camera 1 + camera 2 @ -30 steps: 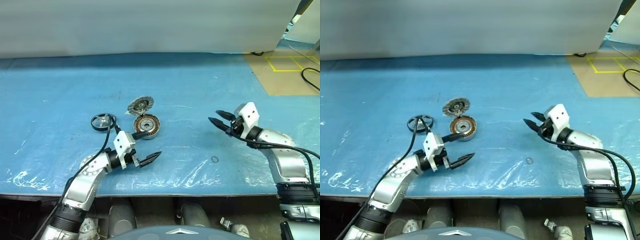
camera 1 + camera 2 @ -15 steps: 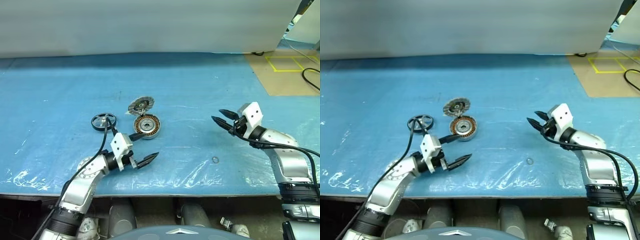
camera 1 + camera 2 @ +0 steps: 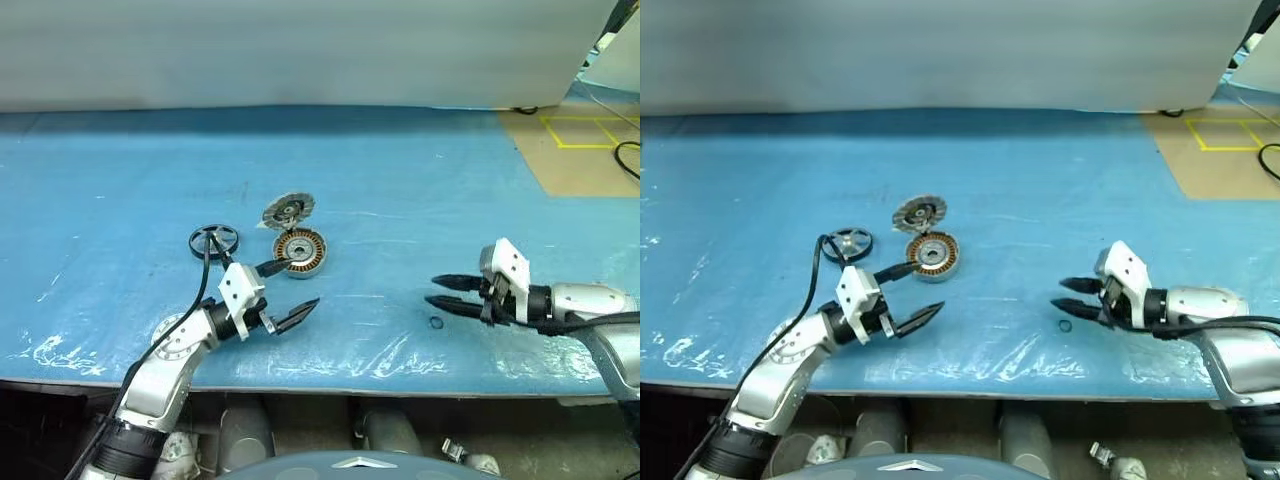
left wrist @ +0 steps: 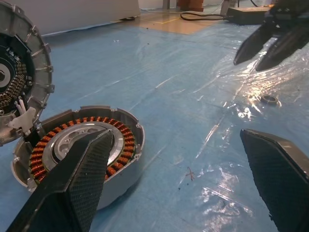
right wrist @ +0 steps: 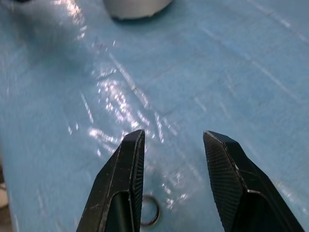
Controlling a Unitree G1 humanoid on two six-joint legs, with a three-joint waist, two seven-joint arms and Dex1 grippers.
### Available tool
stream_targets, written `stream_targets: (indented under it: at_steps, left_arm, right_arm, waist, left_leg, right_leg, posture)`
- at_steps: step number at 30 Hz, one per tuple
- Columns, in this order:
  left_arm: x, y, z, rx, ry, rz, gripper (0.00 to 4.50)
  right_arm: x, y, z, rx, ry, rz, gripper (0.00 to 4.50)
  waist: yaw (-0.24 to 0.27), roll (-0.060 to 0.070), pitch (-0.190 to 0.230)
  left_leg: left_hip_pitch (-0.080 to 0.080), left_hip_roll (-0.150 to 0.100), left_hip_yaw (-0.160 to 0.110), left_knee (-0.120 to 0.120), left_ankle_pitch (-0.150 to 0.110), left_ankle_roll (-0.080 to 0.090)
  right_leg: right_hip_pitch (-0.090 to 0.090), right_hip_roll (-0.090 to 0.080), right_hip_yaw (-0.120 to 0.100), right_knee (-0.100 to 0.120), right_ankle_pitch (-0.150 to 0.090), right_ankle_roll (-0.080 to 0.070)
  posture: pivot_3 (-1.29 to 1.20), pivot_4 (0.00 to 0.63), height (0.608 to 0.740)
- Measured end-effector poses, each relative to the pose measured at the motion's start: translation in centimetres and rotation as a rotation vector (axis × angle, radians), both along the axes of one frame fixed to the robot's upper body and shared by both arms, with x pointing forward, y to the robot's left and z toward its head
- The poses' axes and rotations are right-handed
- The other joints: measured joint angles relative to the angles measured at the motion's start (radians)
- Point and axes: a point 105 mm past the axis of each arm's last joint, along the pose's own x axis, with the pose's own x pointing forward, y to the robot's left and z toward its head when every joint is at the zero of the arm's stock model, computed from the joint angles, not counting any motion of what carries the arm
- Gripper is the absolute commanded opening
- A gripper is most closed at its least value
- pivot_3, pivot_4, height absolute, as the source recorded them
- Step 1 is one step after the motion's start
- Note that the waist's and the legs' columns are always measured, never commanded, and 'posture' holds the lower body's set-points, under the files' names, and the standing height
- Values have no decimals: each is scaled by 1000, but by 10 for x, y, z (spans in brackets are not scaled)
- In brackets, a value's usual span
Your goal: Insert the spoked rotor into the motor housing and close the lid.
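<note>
The motor housing (image 3: pixel 300 250), a short silver drum with copper windings, sits on the blue table. The slotted silver lid (image 3: pixel 288 210) stands tilted against its far side, also seen up close as the lid (image 4: pixel 19 87) beside the housing (image 4: pixel 77 154). The black spoked rotor (image 3: pixel 213 240) lies flat to the housing's left. My left gripper (image 3: pixel 288 292) hovers just in front of the housing, open wide with nothing between its fingers. My right gripper (image 3: pixel 432 291) is far to the right near the front edge, pointing left, open and holding nothing.
A small metal ring (image 3: pixel 435 322) lies on the table just under the right gripper's tips, seen too as the ring (image 5: pixel 149 211). The table's front edge (image 3: pixel 330 362) runs close below both grippers. A white board (image 3: pixel 300 50) closes off the back.
My right gripper has drawn back toward the table's front edge and dropped lower, tips now over the small ring. The left gripper and the motor parts have stayed put.
</note>
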Motion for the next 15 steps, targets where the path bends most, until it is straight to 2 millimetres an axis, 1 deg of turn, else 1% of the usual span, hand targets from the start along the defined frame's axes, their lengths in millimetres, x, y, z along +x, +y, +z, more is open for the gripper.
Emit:
stream_targets:
  at_steps: [4, 6, 7, 9, 11, 15]
  left_arm:
    - [-2, 0, -8, 8, 29, -17, 4500]
    - [-3, 1, -10, 14, 35, -18, 4500]
    - [-3, 1, -10, 16, 36, -19, 4500]
    - [-3, 1, -10, 17, 36, -19, 4500]
    - [-3, 1, -10, 17, 36, -19, 4500]
    - [-4, 3, -12, 23, 40, -16, 4500]
  right_arm:
    - [-15, -6, -16, -73, -20, 42, 1984]
    - [-18, -11, -23, -104, -30, 47, 1984]
    - [-19, -14, -26, -115, -32, 48, 1984]
    - [-20, -16, -32, -136, -38, 58, 1984]
    - [-19, -16, -37, -151, -48, 69, 1984]
    - [-15, -16, -37, -169, -90, 94, 1984]
  waist:
    - [2, 0, 0]
    - [2, 0, 0]
    - [1, 0, 0]
    - [1, 0, 0]
    - [1, 0, 0]
    - [0, 0, 0]
  left_leg:
    - [-1, 0, 0, -1, 0, 0]
    - [-1, -1, 0, 0, 0, 0]
    - [-1, -1, 0, 0, 0, 0]
    - [-1, -1, 0, 0, 0, 0]
    - [-1, -1, 0, 0, 0, 0]
    - [-1, -1, 0, 0, 0, 0]
  right_leg:
    - [-1, 0, -1, 0, -1, 2]
    - [0, 0, 0, 0, -1, 2]
    - [0, 0, 0, 0, -1, 2]
    - [0, 0, 0, 0, -5, 8]
    - [0, 0, 0, 0, -5, 9]
    - [0, 0, 0, 0, -5, 8]
  posture:
    - [0, 150, 740]
    - [0, 150, 740]
    - [0, 150, 740]
    - [0, 150, 740]
    - [0, 150, 740]
    - [0, 150, 740]
